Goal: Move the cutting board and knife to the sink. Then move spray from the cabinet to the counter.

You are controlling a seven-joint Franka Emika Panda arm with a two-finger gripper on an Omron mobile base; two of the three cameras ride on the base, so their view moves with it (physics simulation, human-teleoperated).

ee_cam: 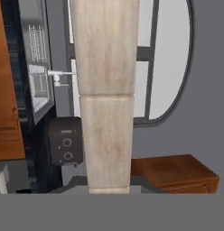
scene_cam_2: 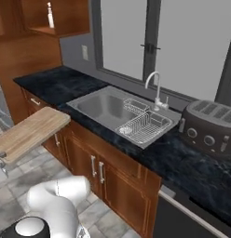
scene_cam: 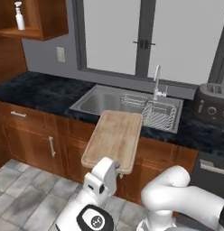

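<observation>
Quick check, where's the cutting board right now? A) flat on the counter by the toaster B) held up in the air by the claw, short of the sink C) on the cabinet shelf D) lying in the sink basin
B: the cutting board is gripped at its near end by the claw and hangs over the floor in front of the base units, not yet in the sink.

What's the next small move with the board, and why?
Probably carry the cutting board forward and lower it over the sink. The pincer is shut on the board's near edge, holding it level in the air in front of the counter; its far end only just reaches the sink's front rim. The basin's left half looks free, while a wire rack fills the right.
</observation>
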